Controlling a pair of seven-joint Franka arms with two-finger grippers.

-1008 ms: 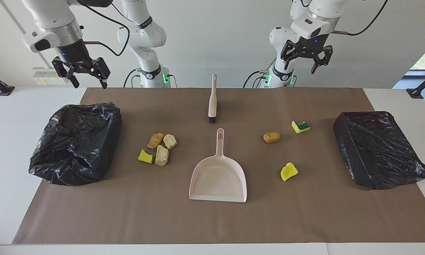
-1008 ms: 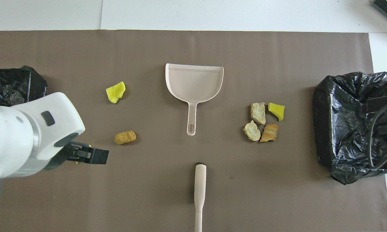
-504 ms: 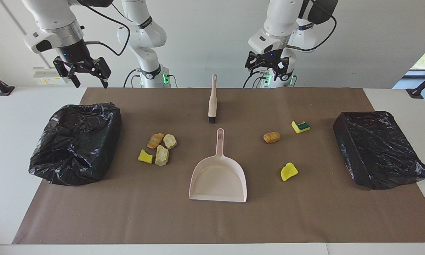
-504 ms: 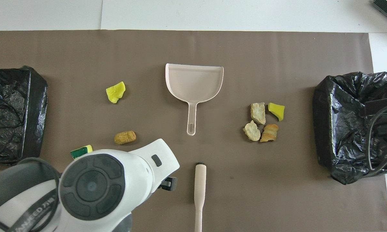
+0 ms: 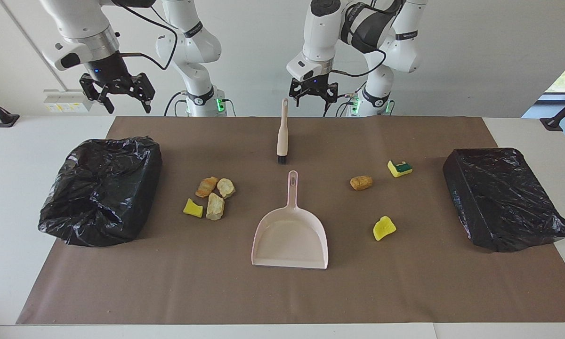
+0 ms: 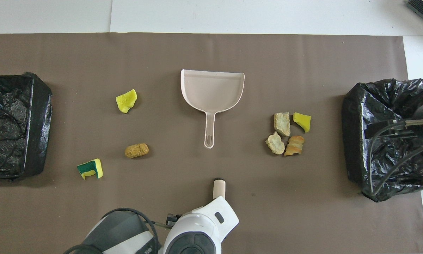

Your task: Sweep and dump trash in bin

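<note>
Seven pieces of trash lie on the brown mat. Four are clustered toward the right arm's end: an orange lump (image 5: 207,186), two tan lumps (image 5: 226,187) (image 5: 215,206) and a yellow scrap (image 5: 192,208). A tan lump (image 5: 361,182), a yellow-green sponge scrap (image 5: 399,168) and a yellow scrap (image 5: 384,228) lie toward the left arm's end. The pink dustpan (image 5: 289,238) and the brush (image 5: 282,136) lie mid-mat. My left gripper (image 5: 313,92) hangs open well above the table near the brush handle, not touching it. My right gripper (image 5: 115,92) is open, raised near the bin (image 5: 101,188) at its end.
A second bin lined with a black bag (image 5: 504,197) stands at the left arm's end of the mat. In the overhead view the left arm (image 6: 197,233) covers most of the brush handle, and only the brush's head end (image 6: 219,187) shows.
The left arm has swung from its own end of the table to the middle, and its gripper has come lower but is still high above the brush handle. The right gripper has shifted slightly toward the middle.
</note>
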